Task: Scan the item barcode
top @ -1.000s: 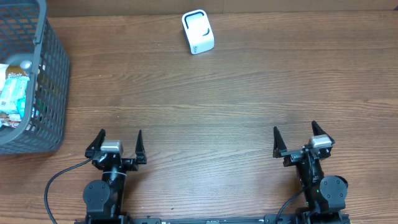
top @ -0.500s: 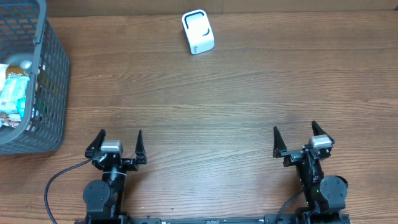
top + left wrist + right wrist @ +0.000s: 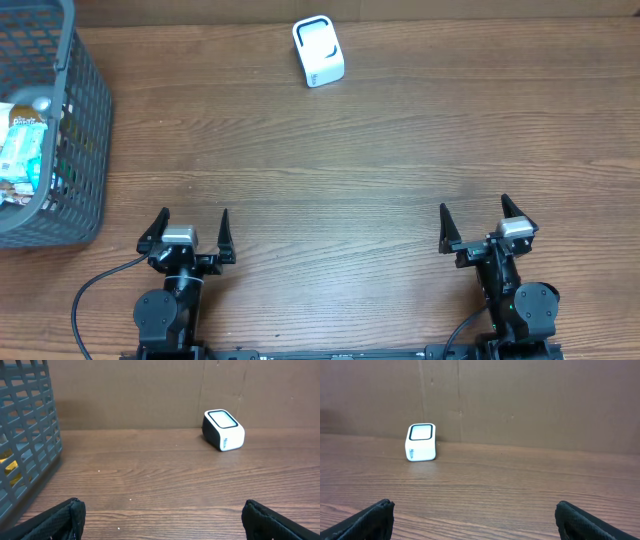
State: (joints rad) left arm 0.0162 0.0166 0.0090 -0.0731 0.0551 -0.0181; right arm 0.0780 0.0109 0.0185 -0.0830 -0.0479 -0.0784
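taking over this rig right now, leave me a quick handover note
Left pincer: open, empty, near table edge.
Right pincer: open, empty, near table edge.
Scanner: white, far side of table, middle.
Packets: in the grey basket, far left.
Done: nothing picked yet.
Left to do: lift a packet from the basket, show its barcode to the scanner.

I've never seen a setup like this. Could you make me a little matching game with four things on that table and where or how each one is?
Things:
1. basket
2. barcode scanner
3. left gripper
4. packets

Descriptions:
A. white, standing alone at the far side
B. open, holding nothing
C. lying inside the basket
D. grey mesh, at the left end

Pairs: 1-D, 2-A, 3-B, 4-C
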